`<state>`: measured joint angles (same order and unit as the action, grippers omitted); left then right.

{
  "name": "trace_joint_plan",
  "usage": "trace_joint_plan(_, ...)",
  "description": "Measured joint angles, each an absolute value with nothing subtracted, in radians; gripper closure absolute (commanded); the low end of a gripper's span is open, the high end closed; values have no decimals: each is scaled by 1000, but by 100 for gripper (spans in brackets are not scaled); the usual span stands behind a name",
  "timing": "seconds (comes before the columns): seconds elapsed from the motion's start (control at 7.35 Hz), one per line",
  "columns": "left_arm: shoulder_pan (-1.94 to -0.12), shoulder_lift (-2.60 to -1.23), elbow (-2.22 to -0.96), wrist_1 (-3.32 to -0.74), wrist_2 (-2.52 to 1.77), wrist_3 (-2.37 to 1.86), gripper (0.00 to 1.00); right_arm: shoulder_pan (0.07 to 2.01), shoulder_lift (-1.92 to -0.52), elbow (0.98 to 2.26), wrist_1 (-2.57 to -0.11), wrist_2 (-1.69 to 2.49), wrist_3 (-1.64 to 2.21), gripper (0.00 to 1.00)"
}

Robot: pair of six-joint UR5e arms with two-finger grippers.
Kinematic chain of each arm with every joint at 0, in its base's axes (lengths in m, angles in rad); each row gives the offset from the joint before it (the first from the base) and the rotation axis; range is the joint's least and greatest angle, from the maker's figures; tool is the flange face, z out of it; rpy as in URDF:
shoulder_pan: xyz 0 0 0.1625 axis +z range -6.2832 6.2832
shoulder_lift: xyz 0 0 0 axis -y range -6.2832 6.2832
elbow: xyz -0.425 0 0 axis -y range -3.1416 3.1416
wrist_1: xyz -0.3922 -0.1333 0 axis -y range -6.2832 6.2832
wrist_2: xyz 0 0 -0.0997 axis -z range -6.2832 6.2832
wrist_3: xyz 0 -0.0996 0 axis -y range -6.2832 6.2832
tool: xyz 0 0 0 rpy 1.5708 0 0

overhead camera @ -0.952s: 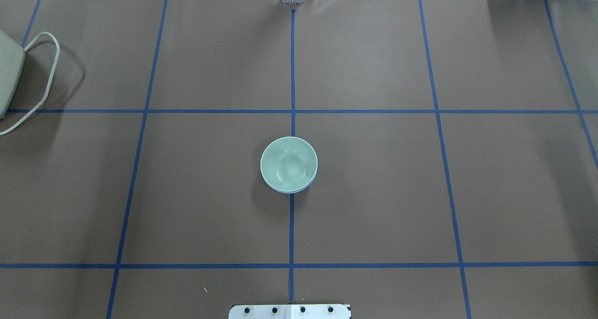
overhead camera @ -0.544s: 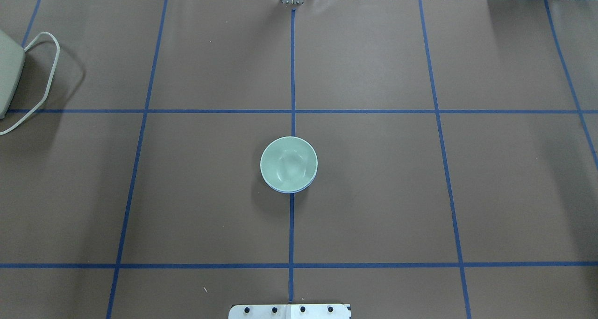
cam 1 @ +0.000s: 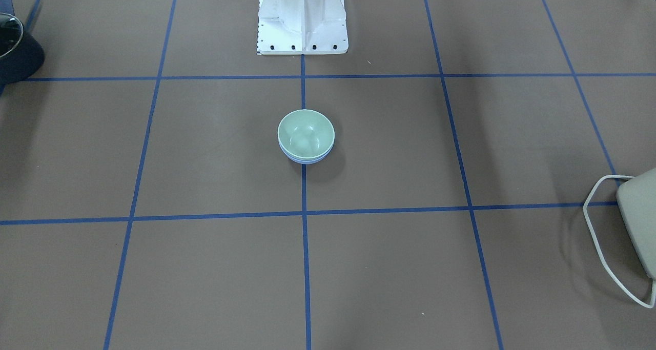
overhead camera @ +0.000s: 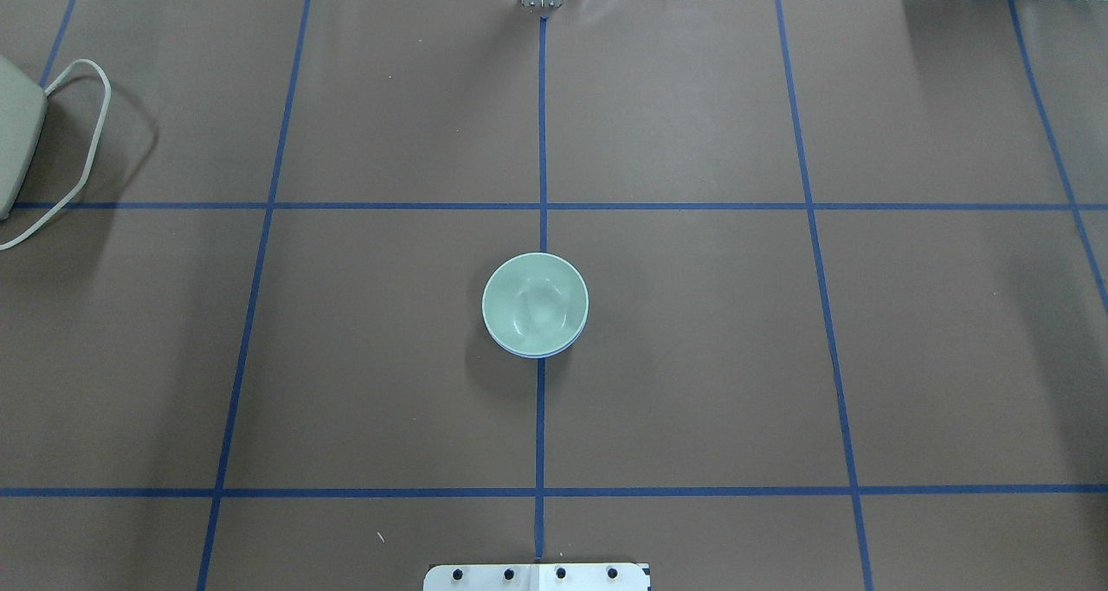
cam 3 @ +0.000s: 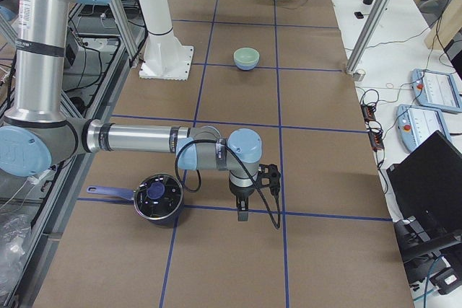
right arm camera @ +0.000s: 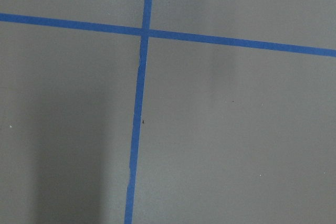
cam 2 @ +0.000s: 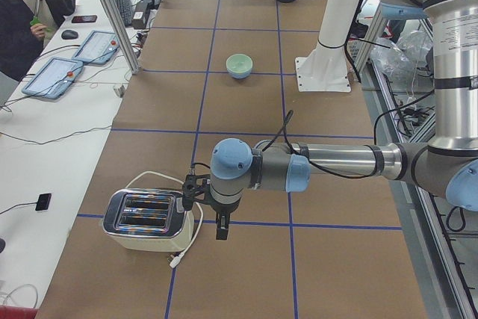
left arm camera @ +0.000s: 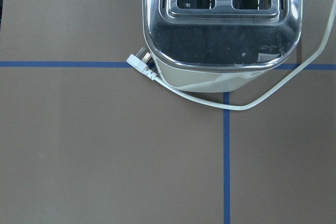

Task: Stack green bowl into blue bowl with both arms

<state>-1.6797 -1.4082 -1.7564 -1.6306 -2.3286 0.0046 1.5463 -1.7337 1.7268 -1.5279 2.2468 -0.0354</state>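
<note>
Frankly, we cannot tell whether the fingers of our left gripper [cam 2: 221, 231] or our right gripper [cam 3: 242, 213] are apart or together; both point down at the brown table [overhead camera: 692, 357]. Our left gripper hangs just beside the toaster [cam 2: 146, 218], and our right hangs near the black pot [cam 3: 159, 198]. Well apart from both, at the table's middle, the green bowl [overhead camera: 535, 301] sits nested inside the blue bowl [cam 1: 306, 160].

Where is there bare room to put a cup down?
Bare squares surround the green bowl nested in the blue bowl at centre. Crowded: the toaster end, with the left gripper, and the pot end, with the right gripper.
</note>
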Motion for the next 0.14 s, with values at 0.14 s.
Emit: trace_joint_plan(0.14, -1680, -1408, -1756, -1631, -2329, 5, 2, 1546, -1733, 1725, -1528, 2247, -35, 0)
